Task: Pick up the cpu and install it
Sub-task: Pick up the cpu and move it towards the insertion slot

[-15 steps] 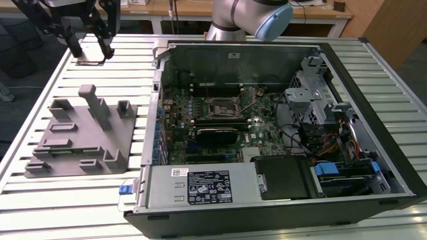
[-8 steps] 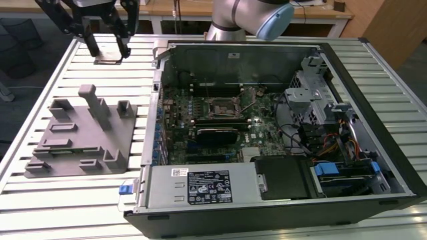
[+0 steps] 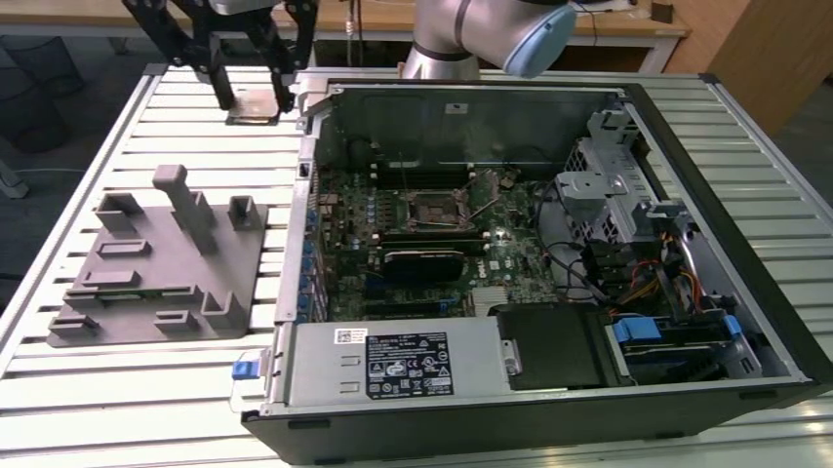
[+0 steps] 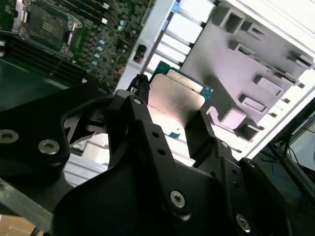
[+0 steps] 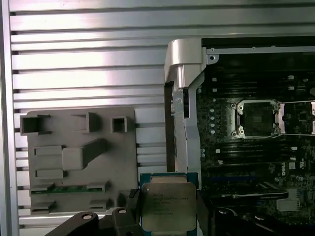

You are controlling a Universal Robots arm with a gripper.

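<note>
over on the exterior view's left, by the slatted table's (image 3: 170, 136) edge, the tool (image 3: 253, 96) was up high, closed narrow on the cpu (image 3: 256, 107). in both wrist views a black finger (image 4: 140, 98) sat tight against each side of the chip, shiny metal top facing up, green edge poking out past the fingers. it wasn't resting on the slats but well off them. the grey fixture block (image 3: 156, 263) with its upright posts lay on the table near the tool, apart from the cpu. the open computer case (image 3: 729, 195) sat on the exterior view's right, and the motherboard socket (image 5: 257, 118) with its metal frame was inside it, well apart from the cpu.
</note>
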